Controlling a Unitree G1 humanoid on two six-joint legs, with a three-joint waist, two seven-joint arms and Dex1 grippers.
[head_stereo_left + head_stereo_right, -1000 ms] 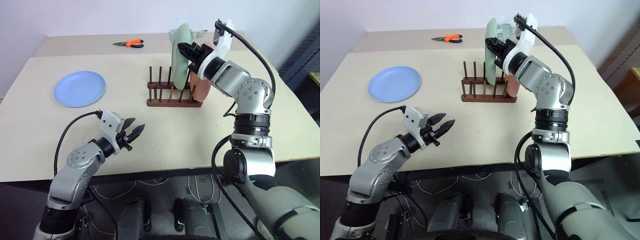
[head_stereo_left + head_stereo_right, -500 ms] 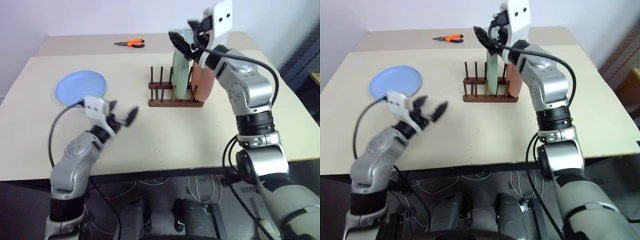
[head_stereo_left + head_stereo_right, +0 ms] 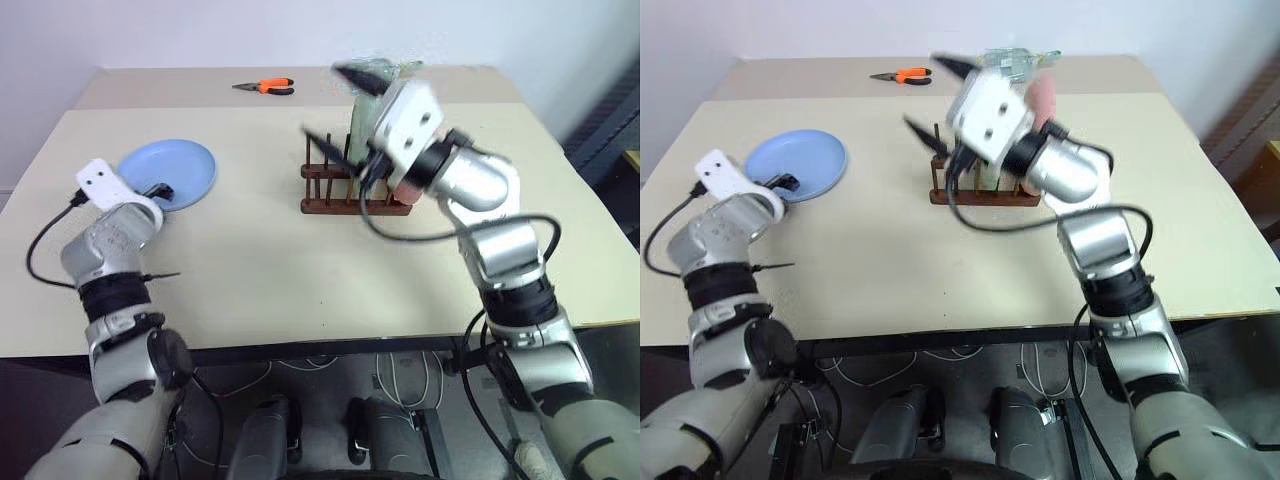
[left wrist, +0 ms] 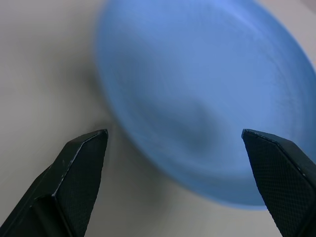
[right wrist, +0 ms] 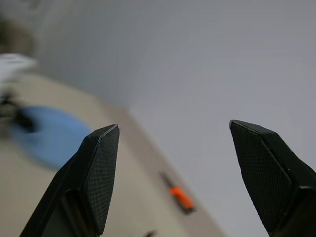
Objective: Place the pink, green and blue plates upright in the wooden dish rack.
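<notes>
The blue plate (image 3: 172, 168) lies flat on the table at the left. My left gripper (image 3: 158, 190) is open at its near rim, and in the left wrist view the blue plate (image 4: 207, 108) lies just ahead between the spread fingers (image 4: 81, 168). The green plate (image 3: 360, 150) stands upright in the wooden dish rack (image 3: 345, 205), and the pink plate (image 3: 1042, 98) stands to the right of it, partly hidden by my right arm. My right gripper (image 3: 335, 108) hovers open and empty above the rack's left end, blurred.
Orange-handled pliers (image 3: 265, 87) lie at the table's far side. The table (image 3: 300, 270) is bare between the blue plate and the rack and along its front.
My right gripper let go of the green plate, which now stands in the rack, then rolled and drew back. My left gripper opened and swung left and forward to the blue plate.
</notes>
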